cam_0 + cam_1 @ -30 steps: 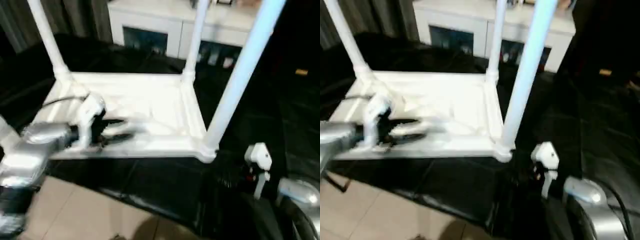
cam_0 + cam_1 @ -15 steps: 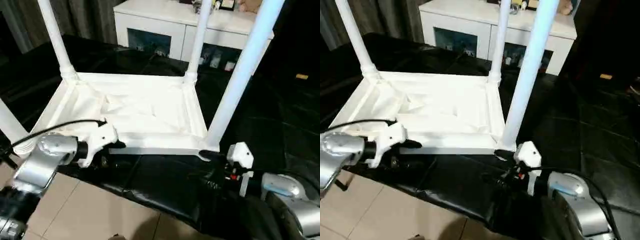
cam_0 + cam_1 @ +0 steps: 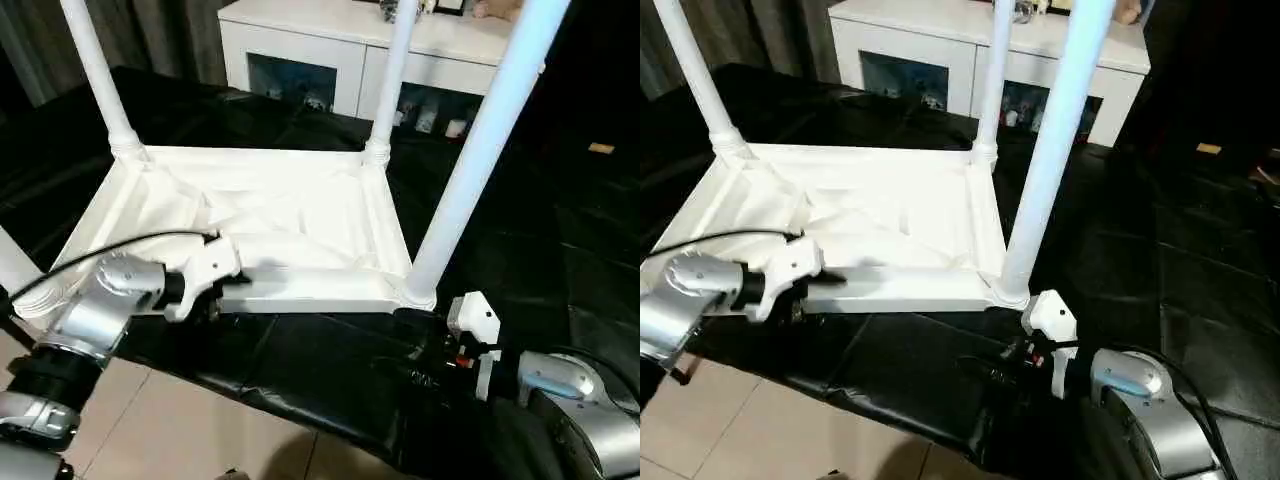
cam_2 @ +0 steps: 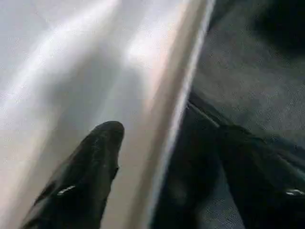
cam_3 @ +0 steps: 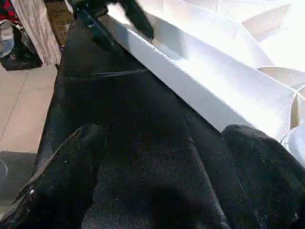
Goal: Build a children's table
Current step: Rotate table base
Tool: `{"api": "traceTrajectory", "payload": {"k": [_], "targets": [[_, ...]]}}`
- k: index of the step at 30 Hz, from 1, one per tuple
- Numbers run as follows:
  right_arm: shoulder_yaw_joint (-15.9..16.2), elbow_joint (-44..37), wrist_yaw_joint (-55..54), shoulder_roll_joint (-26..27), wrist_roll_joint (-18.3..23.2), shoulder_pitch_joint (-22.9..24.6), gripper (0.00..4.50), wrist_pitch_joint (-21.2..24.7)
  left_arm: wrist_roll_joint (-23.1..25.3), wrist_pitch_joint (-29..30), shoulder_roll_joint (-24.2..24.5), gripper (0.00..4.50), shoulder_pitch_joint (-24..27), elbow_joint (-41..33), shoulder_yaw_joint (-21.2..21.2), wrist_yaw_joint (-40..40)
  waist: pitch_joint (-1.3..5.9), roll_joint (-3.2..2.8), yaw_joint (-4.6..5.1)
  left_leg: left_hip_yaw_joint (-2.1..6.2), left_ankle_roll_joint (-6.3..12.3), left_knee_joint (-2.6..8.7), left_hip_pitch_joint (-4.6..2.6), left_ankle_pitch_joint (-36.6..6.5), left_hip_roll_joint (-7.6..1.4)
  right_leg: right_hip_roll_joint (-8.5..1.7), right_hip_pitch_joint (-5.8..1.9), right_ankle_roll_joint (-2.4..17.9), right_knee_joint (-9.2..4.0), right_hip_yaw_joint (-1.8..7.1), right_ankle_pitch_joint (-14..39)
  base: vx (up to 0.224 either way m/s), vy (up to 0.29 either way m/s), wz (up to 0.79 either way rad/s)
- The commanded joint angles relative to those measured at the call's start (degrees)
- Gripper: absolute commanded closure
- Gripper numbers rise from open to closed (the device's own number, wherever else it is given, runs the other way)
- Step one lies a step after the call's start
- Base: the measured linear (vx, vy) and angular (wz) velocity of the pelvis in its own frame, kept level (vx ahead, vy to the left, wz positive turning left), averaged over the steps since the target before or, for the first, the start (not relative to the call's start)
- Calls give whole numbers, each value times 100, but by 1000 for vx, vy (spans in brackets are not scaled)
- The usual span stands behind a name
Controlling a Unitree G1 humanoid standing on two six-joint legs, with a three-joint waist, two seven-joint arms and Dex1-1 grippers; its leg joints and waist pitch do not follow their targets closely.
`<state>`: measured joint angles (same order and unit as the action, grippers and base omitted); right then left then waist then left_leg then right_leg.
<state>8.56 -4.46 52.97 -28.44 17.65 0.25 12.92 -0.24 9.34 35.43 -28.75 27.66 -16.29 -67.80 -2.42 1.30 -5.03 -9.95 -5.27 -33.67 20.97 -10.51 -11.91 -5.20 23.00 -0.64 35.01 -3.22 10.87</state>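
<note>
On black sheeting lay the children's table (image 3: 290,220) upturned, left claw (image 3: 228,293) spread astride its rim, right claw (image 5: 162,181) spread beside.

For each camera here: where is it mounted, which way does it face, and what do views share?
Head stereo pair: looks forward and down at the upturned children's table over both silver forearms; left gripper, right gripper.
Left wrist: looks along its black fingers straddling the table's near rim.
Right wrist: looks along its open fingers beside that rim.
Shared: both wrist views show the same near rim.
</note>
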Motion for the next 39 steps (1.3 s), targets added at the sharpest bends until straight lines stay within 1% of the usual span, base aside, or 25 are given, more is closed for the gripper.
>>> {"api": "traceTrajectory", "payload": {"k": [1, 2, 5, 6, 7, 10, 11, 13, 14, 16, 18, 19, 20, 21, 24, 25, 26, 28, 31, 32, 33, 35, 36, 37, 39], "targets": [[12, -151, 35, -54, -42, 16, 27, -42, 59, -39, 9, 123, -189, 168, -54, -219, 308, -70, -17, 5, 100, 444, -68, -1442, -101, -241, -253, 1177, -390, 221, 958, 0, 0, 0], [12, -148, 36, -63, -38, 17, 27, -47, 64, -69, 18, 141, -231, 235, -91, -258, 304, -57, -17, 8, 81, 451, -70, -1513, -106, -240, -253, 1173, -397, 220, 1025, 0, 0, 0], [-2, -145, 42, -92, -32, 21, 27, -57, 93, -220, -6, 161, -368, 465, -131, -242, 303, -59, -31, 9, 57, 452, -82, -1598, -109, -245, -247, 1168, -405, 222, 1099, 0, 0, 0], [-2, -145, 42, -92, -32, 21, 27, -57, 93, -220, -6, 171, -368, 465, -131, -242, 304, -57, -33, 13, 52, 454, -78, -1583, -113, -248, -253, 1173, -398, 222, 1074, 0, 0, 0], [-10, -145, 47, -101, -36, 34, 27, -65, 85, -285, -59, 180, -442, 594, -100, -217, 306, -68, -38, 18, 50, 455, -70, -1547, -114, -249, -260, 1181, -389, 219, 1024, 0, 0, 0], [-11, -148, 48, -105, -45, 41, 27, -66, 70, -326, -117, 196, -520, 727, -70, -271, 319, -54, -35, 13, 64, 440, -63, -1439, -105, -247, -272, 1205, -376, 217, 866, 0, 0, 0], [-5, -150, 50, -110, -55, 56, 27, -71, 75, -337, -152, 223, -555, 788, -76, -323, 317, -54, -34, 15, 73, 441, -53, -1398, -106, -249, -281, 1226, -370, 216, 805, 0, 0, 0], [2, -150, 52, -113, -58, 62, 27, -72, 89, -362, -165, 223, -585, 848, -97, -369, 322, -52, -35, 13, 94, 435, -55, -1346, -105, -248, -282, 1256, -363, 214, 724, 0, 0, 0], [14, -158, 53, -113, -62, 73, 27, -74, 105, -423, -185, 235, -596, 896, -106, -341, 323, -55, -35, 14, 97, 434, -54, -1351, -109, -252, -286, 1273, -357, 214, 703, 0, 0, 0], [24, -159, 57, -115, -68, 87, 27, -85, 116, -463, -195, 243, -598, 926, -123, -336, 323, -50, -35, 11, 111, 433, -56, -1363, -108, -251, -286, 1273, -358, 213, 717, 0, 0, 0], [32, -159, 61, -117, -67, 88, 27, -87, 128, -493, -202, 270, -607, 955, -137, -338, 319, -53, -36, 10, 118, 433, -60, -1385, -112, -255, -281, 1278, -368, 214, 745, 0, 0, 0], [35, -160, 63, -118, -66, 85, 27, -85, 136, -510, -207, 270, -615, 974, -143, -339, 317, -52, -37, 13, 113, 436, -59, -1416, -112, -253, -282, 1267, -373, 213, 796, 0, 0, 0], [35, -160, 63, -118, -66, 85, 27, -85, 136, -510, -207, 285, -615, 974, -143, -339, 313, -55, -37, 14, 104, 442, -63, -1455, -115, -257, -279, 1250, -378, 213, 873, 0, 0, 0], [52, -144, 81, -134, -79, 84, 27, -103, 165, -555, -237, 295, -638, 1035, -148, -324, 313, -39, -35, 11, 104, 441, -62, -1465, -115, -255, -278, 1244, -380, 215, 892, 0, 0, 0], [62, -133, 97, -150, -91, 78, 27, -114, 204, -587, -254, 304, -659, 1090, -159, -339, 312, -30, -36, 14, 105, 442, -60, -1465, -115, -260, -280, 1217, -385, 216, 972, 0, 0, 0], [61, -133, 97, -150, -91, 76, 27, -114, 206, -589, -254, 321, -661, 1094, -160, -340, 308, -35, -41, 14, 107, 441, -59, -1432, -117, -263, -277, 1207, -383, 219, 963, 0, 0, 0], [58, -130, 102, -156, -89, 65, 27, -110, 220, -603, -251, 327, -678, 1124, -165, -350, 311, -42, -44, 14, 107, 439, -59, -1430, -117, -262, -277, 1207, -383, 220, 962, 0, 0, 0], [51, -115, 109, -162, -93, 41, 27, -113, 235, -644, -250, 334, -719, 1201, -165, -363, 312, -37, -46, 13, 104, 437, -60, -1434, -112, -256, -277, 1204, -380, 217, 951, 0, 0, 0], [48, -110, 107, -162, -100, 39, 27, -120, 237, -683, -257, 358, -738, 1247, -151, -357, 312, -42, -73, 13, 98, 439, -71, -1449, -117, -263, -269, 1185, -390, 220, 1020, 0, 0, 0], [52, -110, 103, -162, -100, 43, 27, -125, 242, -704, -267, 363, -755, 1280, -148, -354, 309, -57, -79, 17, 89, 445, -70, -1455, -122, -262, -267, 1190, -386, 219, 1011, 0, 0, 0], [58, -122, 98, -162, -100, 56, 27, -128, 243, -711, -274, 363, -765, 1301, -146, -359, 319, -48, -84, 16, 82, 439, -70, -1423, -123, -263, -272, 1208, -377, 219, 912, 0, 0, 0], [64, -138, 93, -161, -98, 70, 27, -129, 244, -726, -280, 373, -770, 1320, -146, -361, 323, -49, -82, 17, 88, 436, -64, -1396, -119, -258, -279, 1241, -359, 214, 774, 0, 0, 0], [66, -142, 86, -161, -95, 74, 27, -130, 249, -750, -298, 376, -784, 1358, -140, -363, 322, -80, -83, 17, 85, 434, -70, -1408, -118, -257, -274, 1252, -357, 217, 758, 0, 0, 0], [66, -143, 86, -161, -95, 74, 27, -131, 249, -751, -299, 376, -785, 1360, -139, -363, 321, -66, -82, 14, 90, 433, -69, -1427, -116, -257, -276, 1261, -365, 216, 749, 0, 0, 0], [65, -156, 78, -163, -89, 85, 27, -131, 267, -861, -330, 379, -804, 1413, -138, -350, 321, -67, -84, 13, 90, 433, -69, -1448, -112, -255, -278, 1262, -369, 216, 767, 0, 0, 0]]}}
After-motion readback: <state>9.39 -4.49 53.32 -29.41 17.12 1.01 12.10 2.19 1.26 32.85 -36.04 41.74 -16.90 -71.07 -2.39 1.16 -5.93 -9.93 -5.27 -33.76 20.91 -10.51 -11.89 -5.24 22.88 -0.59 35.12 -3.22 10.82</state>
